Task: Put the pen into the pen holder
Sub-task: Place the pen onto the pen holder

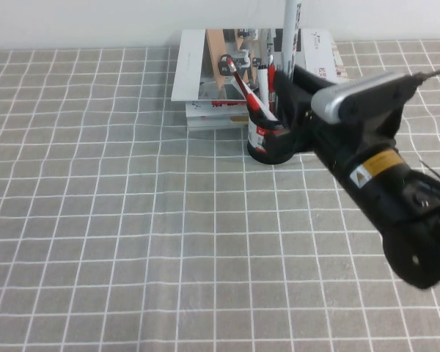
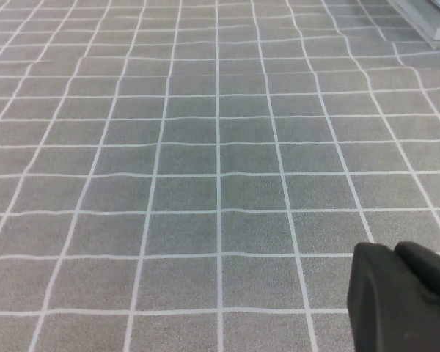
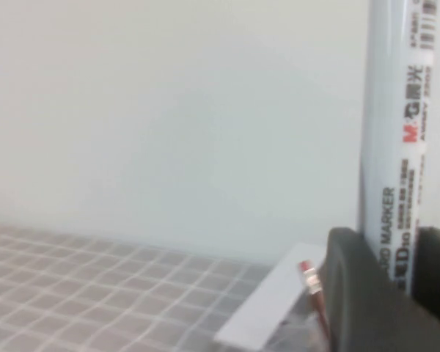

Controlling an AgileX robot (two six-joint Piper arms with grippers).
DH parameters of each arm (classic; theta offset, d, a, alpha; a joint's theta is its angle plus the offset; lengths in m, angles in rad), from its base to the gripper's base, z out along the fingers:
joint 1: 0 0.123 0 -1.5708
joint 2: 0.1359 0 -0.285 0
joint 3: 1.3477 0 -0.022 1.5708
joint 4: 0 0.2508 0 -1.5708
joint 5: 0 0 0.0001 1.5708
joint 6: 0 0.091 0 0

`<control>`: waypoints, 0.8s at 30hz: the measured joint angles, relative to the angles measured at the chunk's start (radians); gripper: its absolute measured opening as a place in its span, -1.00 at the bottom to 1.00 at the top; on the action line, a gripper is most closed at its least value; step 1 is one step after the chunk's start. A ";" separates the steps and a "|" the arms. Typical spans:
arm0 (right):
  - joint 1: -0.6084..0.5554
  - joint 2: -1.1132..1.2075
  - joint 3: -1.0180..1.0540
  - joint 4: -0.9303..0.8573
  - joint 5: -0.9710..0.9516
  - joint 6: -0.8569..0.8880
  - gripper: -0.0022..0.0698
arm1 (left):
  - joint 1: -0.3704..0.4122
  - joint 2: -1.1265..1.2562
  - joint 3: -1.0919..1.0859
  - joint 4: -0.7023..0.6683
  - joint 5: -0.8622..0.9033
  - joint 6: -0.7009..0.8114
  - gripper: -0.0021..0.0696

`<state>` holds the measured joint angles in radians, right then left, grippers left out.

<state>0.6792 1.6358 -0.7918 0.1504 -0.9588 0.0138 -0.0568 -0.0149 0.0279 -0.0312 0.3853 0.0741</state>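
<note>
Grey cloth with white grid lines is covering the bench [image 1: 95, 220], and a plain white wall is standing behind it. From the high view I am seeing my right arm reaching across the right side of the bench toward the far edge. The right claw [image 1: 290, 82] is in the air, higher than the pen holder [image 1: 271, 143], a short black cup with a white and red label. The claw is clamped on the pen [image 1: 290, 33], which is standing straight up, with its white barrel rising out of the top of the view. My right wrist view is showing the same thing: the pen [image 3: 396, 147] is upright with dark print running along it, and the dark fingers [image 3: 352, 293] are pressing on its two sides. The pen's low end is hidden behind the claw, so I cannot tell if it is inside the cup. Some red-and-white pens [image 1: 253, 95] are leaning in the holder. A stack of books [image 1: 213, 73] is lying right behind the cup, near the wall. The left claw [image 2: 403, 297] is showing only as a dark tip in the corner of my left wrist view, hanging over bare cloth, and it is shut.
</note>
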 joint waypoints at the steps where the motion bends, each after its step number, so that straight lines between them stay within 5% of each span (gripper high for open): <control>1: -0.017 0.015 -0.021 0.000 0.002 -0.014 -0.68 | 0.000 0.000 0.000 0.000 0.000 0.000 -0.95; 13: -0.173 0.252 -0.324 -0.008 0.177 -0.007 -0.68 | 0.000 0.000 0.000 0.000 0.000 0.000 -0.95; 24: -0.179 0.464 -0.535 -0.082 0.287 0.038 -0.68 | 0.000 0.000 0.000 0.000 0.000 0.000 -0.95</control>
<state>0.4998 2.0997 -1.3265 0.0681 -0.6721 0.0522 -0.0568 -0.0149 0.0279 -0.0312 0.3853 0.0741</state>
